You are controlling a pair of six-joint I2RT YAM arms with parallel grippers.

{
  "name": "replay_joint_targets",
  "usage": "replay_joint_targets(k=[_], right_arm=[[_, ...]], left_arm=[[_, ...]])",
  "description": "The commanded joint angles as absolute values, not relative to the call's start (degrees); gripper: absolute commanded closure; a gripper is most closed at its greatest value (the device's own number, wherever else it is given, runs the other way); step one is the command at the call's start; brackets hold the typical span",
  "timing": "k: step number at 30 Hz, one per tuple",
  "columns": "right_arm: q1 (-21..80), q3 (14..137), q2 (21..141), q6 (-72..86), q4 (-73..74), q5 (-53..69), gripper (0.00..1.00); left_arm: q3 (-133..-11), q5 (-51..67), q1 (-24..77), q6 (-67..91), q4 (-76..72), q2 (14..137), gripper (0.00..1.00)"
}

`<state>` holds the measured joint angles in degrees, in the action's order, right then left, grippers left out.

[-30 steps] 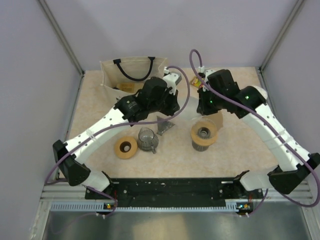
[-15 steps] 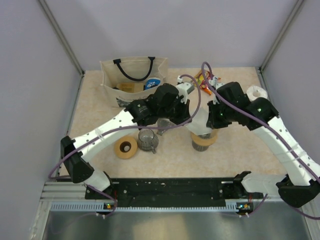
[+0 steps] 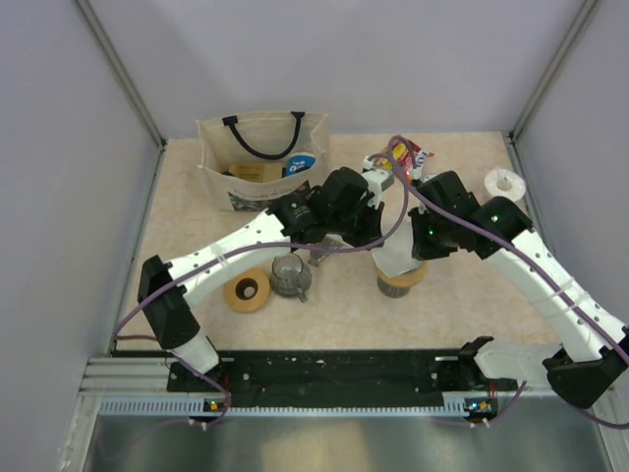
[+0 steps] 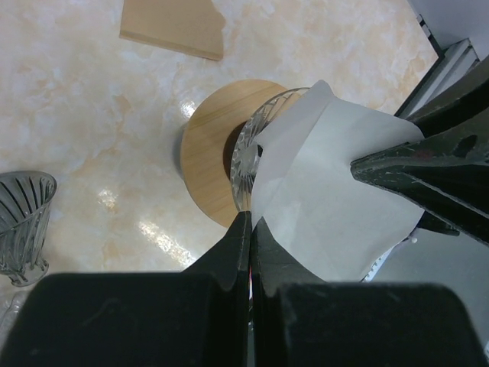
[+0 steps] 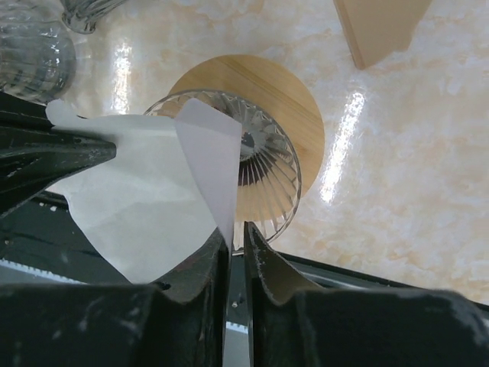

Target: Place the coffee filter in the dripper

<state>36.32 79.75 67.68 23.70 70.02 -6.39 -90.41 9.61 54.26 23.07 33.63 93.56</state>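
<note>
Both arms reach in over the middle of the desk (image 3: 472, 295), and their tools meet above the dripper (image 5: 267, 164), a ribbed cone sitting in a flat wooden ring. Between them hangs the filter (image 4: 328, 206), a white paper partly opened out and held at a slant. The left tool (image 4: 249, 229) has its fingers pressed fully together on one edge of the paper. The right tool (image 5: 235, 237) pinches the opposite fold, with its fingers almost closed and only a thin slit between them, where the paper's edge sits. From either wrist the filter covers part of the dripper's rim and mouth, while the rest of the ribbed bowl and its dark centre hole stay in plain sight beside it. I cannot tell whether the paper touches the rim or hangs just above it. The dripper stands right of centre on the desk. To its left, well apart, is a cup (image 3: 289, 274) of ribbed glass, with a tan ring (image 3: 247, 291) just beside that. A cloth bag (image 3: 257, 162) with black handles stands at the far left of the desk, and a flat wooden piece (image 4: 172, 27) lies near the dripper.
</note>
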Motion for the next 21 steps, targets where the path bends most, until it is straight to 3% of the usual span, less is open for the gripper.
replay_joint_targets(k=[1,7,21], right_arm=[[36.30,79.98,66.62,24.08,68.73,-10.02,0.82],[36.30,80.24,66.36,23.99,68.64,-12.21,0.75],[36.21,84.29,66.27,22.41,67.94,-10.02,0.78]], left_arm=[[-94.22,8.53,54.49,23.21,33.75,95.18,1.00],[-95.45,6.59,54.49,22.94,35.33,96.94,1.00],[-97.47,6.59,54.49,22.24,36.30,98.26,1.00]])
